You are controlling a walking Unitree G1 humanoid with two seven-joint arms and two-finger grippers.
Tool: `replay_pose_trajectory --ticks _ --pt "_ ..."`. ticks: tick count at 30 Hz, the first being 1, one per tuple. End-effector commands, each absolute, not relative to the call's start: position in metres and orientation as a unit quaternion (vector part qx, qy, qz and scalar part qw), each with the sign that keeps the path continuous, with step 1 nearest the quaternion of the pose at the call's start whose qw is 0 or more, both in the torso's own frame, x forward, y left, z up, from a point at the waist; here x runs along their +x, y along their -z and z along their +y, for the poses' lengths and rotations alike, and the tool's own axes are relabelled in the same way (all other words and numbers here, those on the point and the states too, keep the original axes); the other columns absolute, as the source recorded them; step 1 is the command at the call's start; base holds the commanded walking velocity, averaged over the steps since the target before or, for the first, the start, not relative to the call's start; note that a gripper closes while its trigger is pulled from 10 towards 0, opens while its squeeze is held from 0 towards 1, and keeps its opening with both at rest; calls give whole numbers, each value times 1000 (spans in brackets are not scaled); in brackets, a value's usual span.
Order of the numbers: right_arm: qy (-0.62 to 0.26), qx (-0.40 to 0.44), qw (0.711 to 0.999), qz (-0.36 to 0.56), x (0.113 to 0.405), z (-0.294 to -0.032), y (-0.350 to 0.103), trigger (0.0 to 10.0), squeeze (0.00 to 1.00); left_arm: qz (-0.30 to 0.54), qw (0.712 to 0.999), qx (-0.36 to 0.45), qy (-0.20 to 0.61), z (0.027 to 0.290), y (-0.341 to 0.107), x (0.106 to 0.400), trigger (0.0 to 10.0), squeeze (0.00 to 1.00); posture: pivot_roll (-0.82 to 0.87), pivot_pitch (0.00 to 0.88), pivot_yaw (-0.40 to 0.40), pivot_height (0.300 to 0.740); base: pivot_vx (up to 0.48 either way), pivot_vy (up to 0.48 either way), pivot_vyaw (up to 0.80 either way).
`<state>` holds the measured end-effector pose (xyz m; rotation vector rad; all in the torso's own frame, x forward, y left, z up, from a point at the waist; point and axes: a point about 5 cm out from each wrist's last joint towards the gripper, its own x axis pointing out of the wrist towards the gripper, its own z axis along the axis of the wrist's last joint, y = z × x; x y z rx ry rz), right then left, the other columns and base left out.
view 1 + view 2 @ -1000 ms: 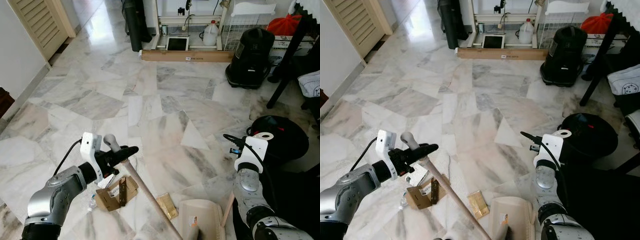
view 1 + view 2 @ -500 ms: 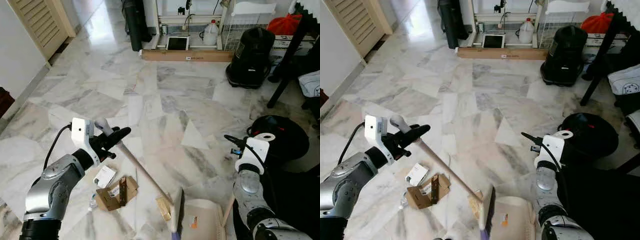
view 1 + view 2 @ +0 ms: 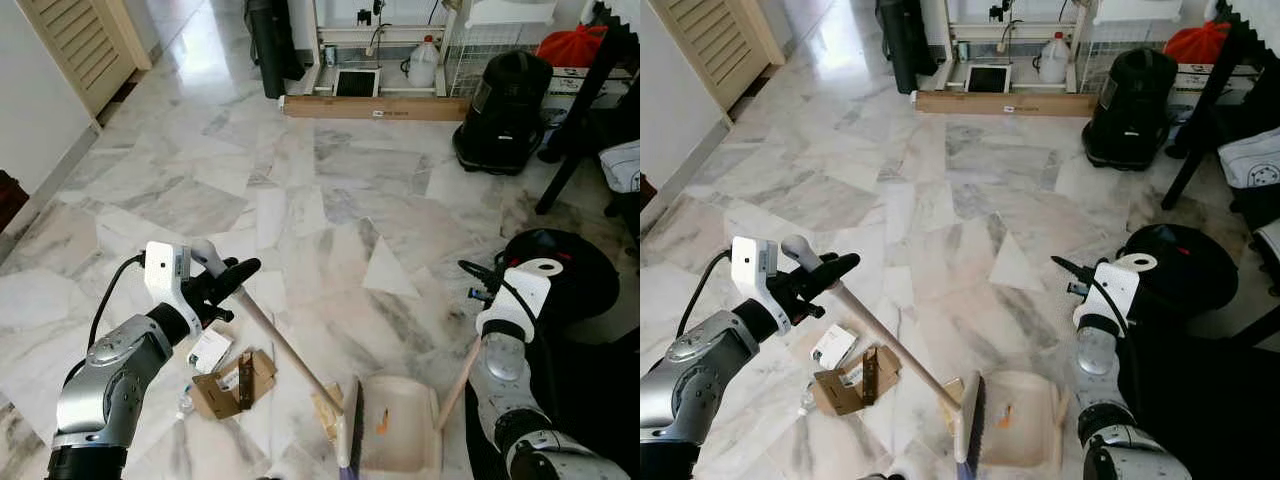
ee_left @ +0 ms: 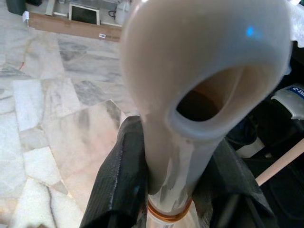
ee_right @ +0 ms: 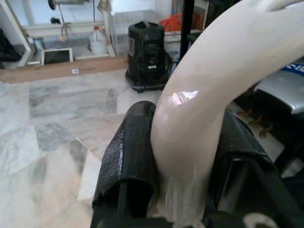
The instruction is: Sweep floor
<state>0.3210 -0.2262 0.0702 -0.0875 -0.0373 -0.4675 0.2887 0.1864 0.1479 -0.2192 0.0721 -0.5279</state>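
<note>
The left gripper [image 3: 222, 283] has its jaws closed tight on the broom handle [image 3: 283, 350]. The right gripper [image 5: 183, 156] has its jaws closed on the dustpan handle [image 3: 455, 385]. The broom head [image 3: 348, 435] touches the dustpan [image 3: 400, 440] at its 9 o'clock side. This looks like the sweeping-in step. Next, the torn cardboard [image 3: 235, 385], at 9 o'clock from the broom head, needs pushing toward the pan.

bright daylight | glare on marble floor [image 3: 215, 45] far end | head views sharp | wrist close-ups soft
</note>
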Motion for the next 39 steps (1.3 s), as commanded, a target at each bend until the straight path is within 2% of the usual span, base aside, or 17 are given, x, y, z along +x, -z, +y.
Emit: replay_pose_trajectory --ticks 1,7,14,23,26,27,33,39 --pt "233 -42 971 -36 324 -228 -78 10000 0 19 962 -95 255 192 -156 286 10000 0 132 137 82 740 0 0 0" --pt "233 -47 971 -36 324 -229 -78 10000 0 12 966 -88 244 194 -156 285 10000 0 138 144 86 740 0 0 0" --pt "226 -77 969 62 314 -228 -49 10000 0 16 968 -75 238 198 -157 278 10000 0 156 162 90 740 0 0 0" --pt "218 -76 970 74 311 -226 -43 10000 0 21 971 -66 229 204 -156 275 10000 0 167 177 90 740 0 0 0" --pt "211 -71 972 80 310 -223 -40 10000 0 12 976 -46 212 211 -160 277 10000 0 167 178 91 740 0 0 0" --pt "204 -71 973 84 309 -220 -39 10000 0 -7 981 -6 192 215 -165 281 10000 0 167 178 91 740 0 0 0" --pt "194 -67 975 88 309 -214 -36 10000 0 -35 979 70 190 208 -173 286 10000 0 163 178 93 740 0 0 0" --pt "188 -61 977 85 309 -210 -36 10000 0 7 972 78 223 204 -153 281 10000 0 147 180 92 740 0 0 0"
